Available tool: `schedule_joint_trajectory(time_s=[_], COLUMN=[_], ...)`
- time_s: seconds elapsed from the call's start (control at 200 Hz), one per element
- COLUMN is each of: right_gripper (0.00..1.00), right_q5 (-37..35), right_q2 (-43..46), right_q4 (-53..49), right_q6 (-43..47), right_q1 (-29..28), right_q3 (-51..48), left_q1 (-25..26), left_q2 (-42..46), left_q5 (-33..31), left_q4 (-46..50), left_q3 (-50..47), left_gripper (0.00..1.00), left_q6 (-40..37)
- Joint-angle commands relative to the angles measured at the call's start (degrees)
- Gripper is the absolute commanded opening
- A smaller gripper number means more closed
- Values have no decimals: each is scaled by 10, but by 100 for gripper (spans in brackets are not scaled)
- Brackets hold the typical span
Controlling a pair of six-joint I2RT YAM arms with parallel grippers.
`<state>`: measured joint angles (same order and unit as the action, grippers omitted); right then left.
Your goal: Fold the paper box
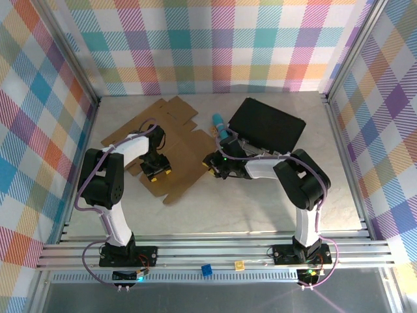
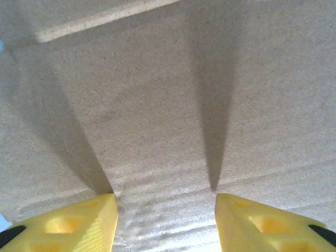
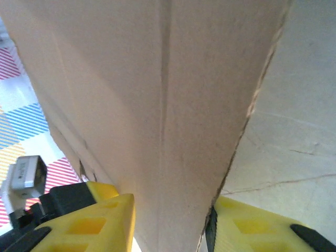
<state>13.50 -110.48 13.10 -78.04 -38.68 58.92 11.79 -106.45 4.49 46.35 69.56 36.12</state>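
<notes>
Centre-left of the bench [image 1: 247,208]: the paper box [image 1: 186,153], a single brown die-cut sheet. It lies mostly flat with its flaps unformed. A black case [image 1: 267,124] and a small blue object [image 1: 219,122] sit near its right edge.

Left pincer [image 1: 158,168]: rests on the sheet's middle panel, jaws at a middling width with nothing between them. It appears to serve as a hold-down.

Right pincer [image 1: 214,163]: at the sheet's right edge, jaws part open and closing around a side flap of the paper box.

Step in hand (judged): the first side fold, early in the task. No wall stands and no tab is tucked.

Next move (judged): clasp the side flap and swing it up and over along its crease toward the centre. The left pincer should bear down so the sheet neither slides nor lifts whole. The grip should be light enough not to crush the corrugation.

Views compared:
- Overhead: gives the whole sheet's layout, both arms and the case, but the flap's angle is not readable there.
- Right wrist: shows the flap lifted off the bench with a crease running down it, and fingers [image 3: 105,215] on either face.
- Left wrist: shows fingertips [image 2: 100,210] apart over bare cardboard, with a score line ahead.
</notes>
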Motion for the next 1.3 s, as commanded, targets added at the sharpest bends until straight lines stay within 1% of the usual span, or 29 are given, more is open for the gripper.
schedule_joint_trajectory(time_s=[0.0,0.02,0.045,0.05,0.07,0.08,0.085,0.1,0.125,0.145,0.23,0.36,0.47,0.605,0.695,0.765,0.865,0.915,0.975,1.04,1.115,1.245,1.275,1.295], right_gripper=[34,32,26,26,18,17,14,12,3,0,0,0,0,0,0,0,0,0,0,0,0,0,0,0], right_q5=[14,15,17,17,19,19,19,18,15,13,-17,-48,-55,-43,-27,-25,-45,-49,-53,-58,-65,-79,-80,-80], right_q2=[-18,-21,-26,-26,-29,-29,-29,-29,-26,-24,4,53,86,103,114,119,127,136,146,155,168,192,195,196], right_q4=[-45,-58,-72,-72,-87,-91,-101,-112,-145,-160,-253,-332,-356,-380,-381,-395,-440,-449,-467,-491,-514,-540,-547,-553], right_q6=[17,19,23,23,28,29,33,37,56,66,124,175,202,238,252,283,347,369,391,412,437,469,474,477], right_q1=[-14,-14,-14,-14,-13,-13,-13,-13,-13,-13,-15,-14,-13,0,13,19,26,33,46,61,79,103,107,109], right_q3=[45,53,64,64,75,78,84,91,112,122,180,245,291,359,397,433,493,510,530,555,576,600,607,611], left_q1=[-6,-6,-6,-6,-6,-6,-6,-6,-6,-6,-6,-1,1,1,0,0,5,14,40,88,156,280,310,333], left_q2=[-9,-6,1,2,9,13,15,21,36,48,103,170,218,274,300,318,339,344,344,341,342,350,350,348], left_q5=[16,16,14,14,14,14,14,12,11,9,-3,-37,-71,-82,-74,-57,-33,-13,1,-15,-60,-145,-168,-195], left_q4=[3,2,2,2,1,1,1,1,3,4,16,45,67,75,81,66,30,5,-22,-35,-52,-125,-147,-160], left_q3=[1,1,1,1,1,1,1,0,2,5,25,76,117,144,158,168,181,191,210,235,250,240,236,234], left_gripper=[49,47,47,47,46,46,46,46,47,47,51,56,61,65,66,66,64,63,62,62,64,77,80,81], left_q6=[-11,-11,-10,-9,-7,-5,-4,-2,3,6,23,42,66,107,133,135,107,79,24,-45,-123,-258,-300,-323])
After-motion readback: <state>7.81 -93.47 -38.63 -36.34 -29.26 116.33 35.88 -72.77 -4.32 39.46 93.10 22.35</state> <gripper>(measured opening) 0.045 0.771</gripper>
